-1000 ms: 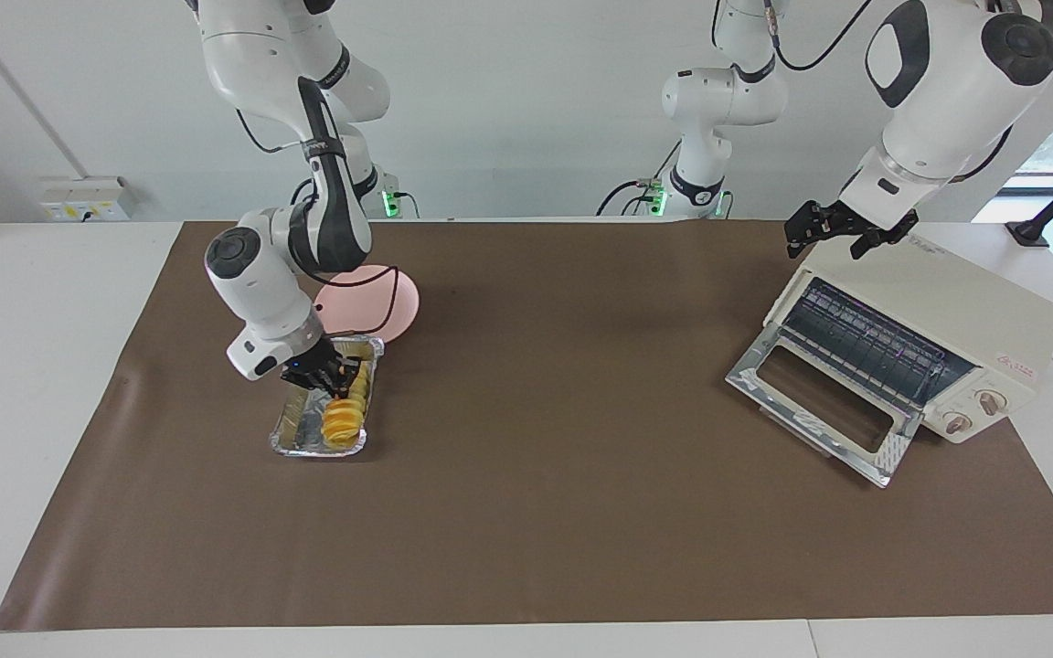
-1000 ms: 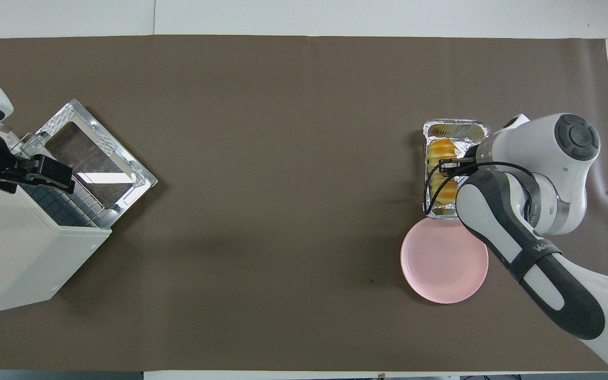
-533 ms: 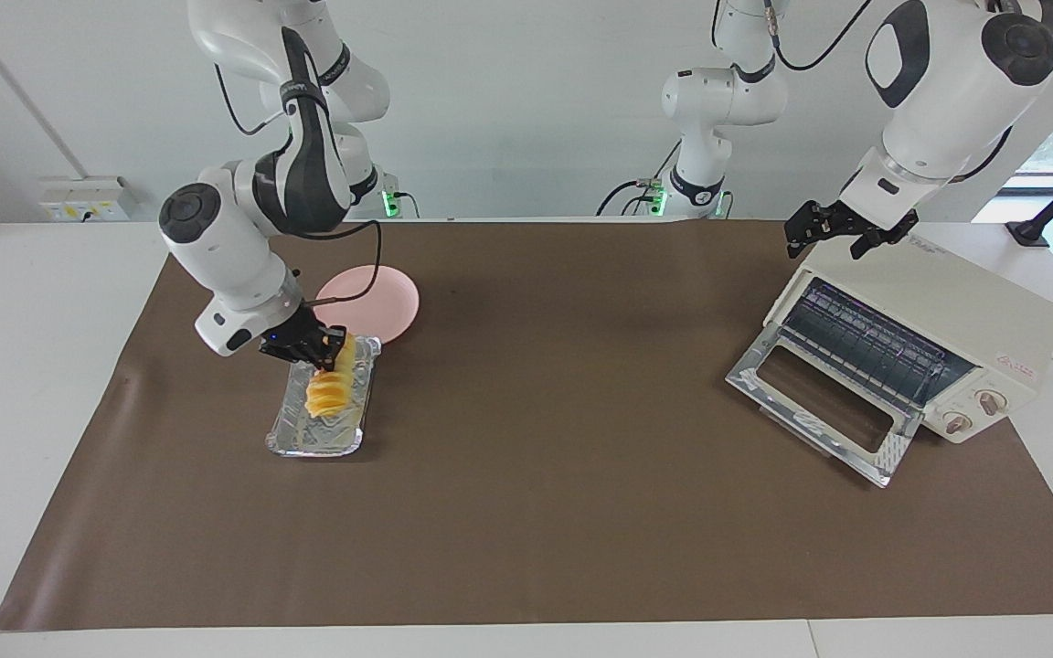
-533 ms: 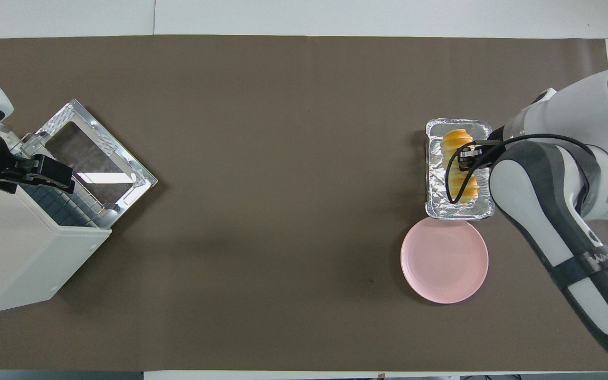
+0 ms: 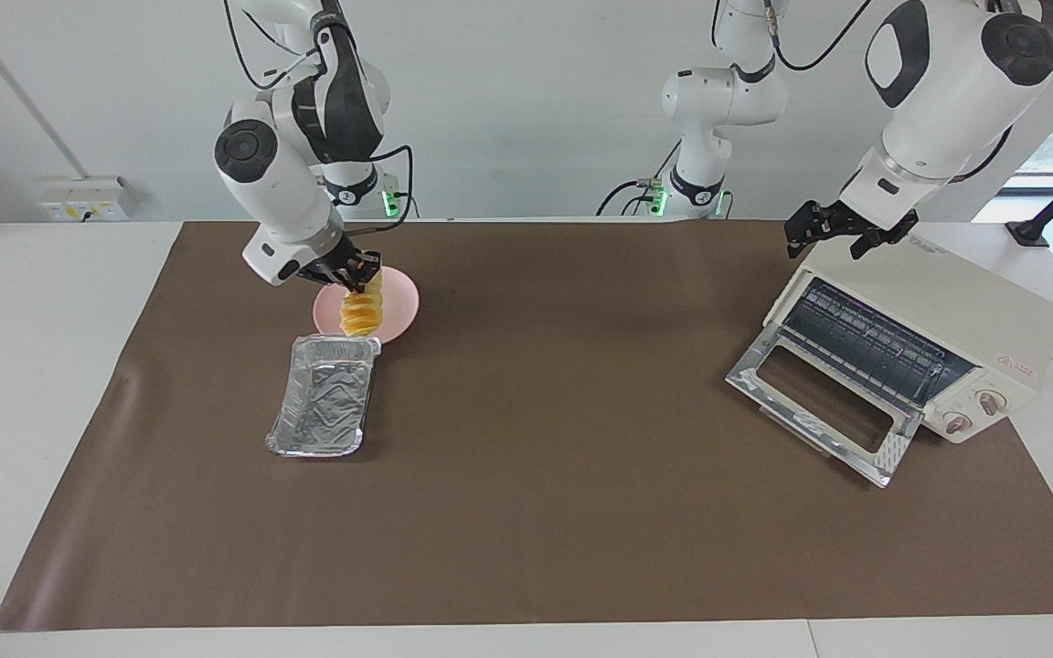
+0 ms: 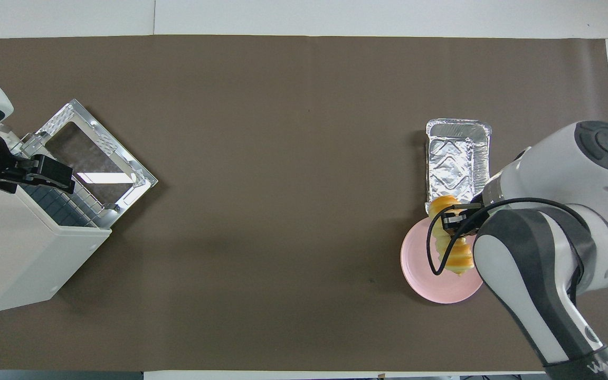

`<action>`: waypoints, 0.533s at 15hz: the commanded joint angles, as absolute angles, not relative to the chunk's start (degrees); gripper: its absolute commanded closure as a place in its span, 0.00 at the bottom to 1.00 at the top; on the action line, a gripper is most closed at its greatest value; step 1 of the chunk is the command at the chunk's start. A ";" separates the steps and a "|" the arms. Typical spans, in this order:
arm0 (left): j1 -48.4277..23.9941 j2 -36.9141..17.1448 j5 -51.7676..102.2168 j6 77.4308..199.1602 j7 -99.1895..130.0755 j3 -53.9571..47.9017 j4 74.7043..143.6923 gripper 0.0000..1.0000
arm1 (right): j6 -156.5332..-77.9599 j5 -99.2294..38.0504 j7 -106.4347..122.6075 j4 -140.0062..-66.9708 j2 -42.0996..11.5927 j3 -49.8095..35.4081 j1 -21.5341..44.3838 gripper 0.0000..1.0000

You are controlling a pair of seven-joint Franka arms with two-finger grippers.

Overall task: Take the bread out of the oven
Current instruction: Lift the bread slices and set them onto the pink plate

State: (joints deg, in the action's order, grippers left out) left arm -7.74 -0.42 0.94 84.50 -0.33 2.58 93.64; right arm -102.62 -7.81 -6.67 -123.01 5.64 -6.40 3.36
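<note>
Bread [image 5: 360,309] hangs roughly level from the right tool [image 5: 364,273], which is clamped shut around its middle, in the air over the pink plate [image 5: 398,306]. Held only near its middle, the loaf could swing or slip out and land off the plate's rim, or back in the foil tray [image 5: 322,409] just beside it. The left tool [image 5: 835,231] waits with fingers spread over the oven [image 5: 942,315], whose door lies open.

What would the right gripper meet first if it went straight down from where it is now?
Probably the pink plate: the right gripper, shut on the bread, hangs over it, so the bread's underside would likely touch first.
</note>
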 commanded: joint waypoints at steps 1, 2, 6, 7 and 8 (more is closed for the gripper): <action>-7.03 0.00 -0.09 84.81 -0.62 2.11 93.52 0.00 | -104.06 -8.61 -6.51 -132.34 11.50 -6.50 2.81 1.00; -7.03 0.00 -0.09 84.81 -0.62 2.11 93.52 0.00 | -104.41 -8.61 -6.42 -134.28 12.38 -6.50 2.81 1.00; -7.03 0.00 -0.09 84.81 -0.62 2.11 93.52 0.00 | -108.88 -8.70 -6.42 -139.99 14.76 -6.50 2.81 1.00; -7.03 0.00 -0.09 84.81 -0.62 2.11 93.52 0.00 | -110.81 -8.70 -6.15 -141.75 14.94 -6.50 2.81 1.00; -7.03 0.00 -0.09 84.81 -0.62 2.11 93.52 0.00 | -112.48 -8.70 -5.72 -143.16 15.29 -6.50 2.81 1.00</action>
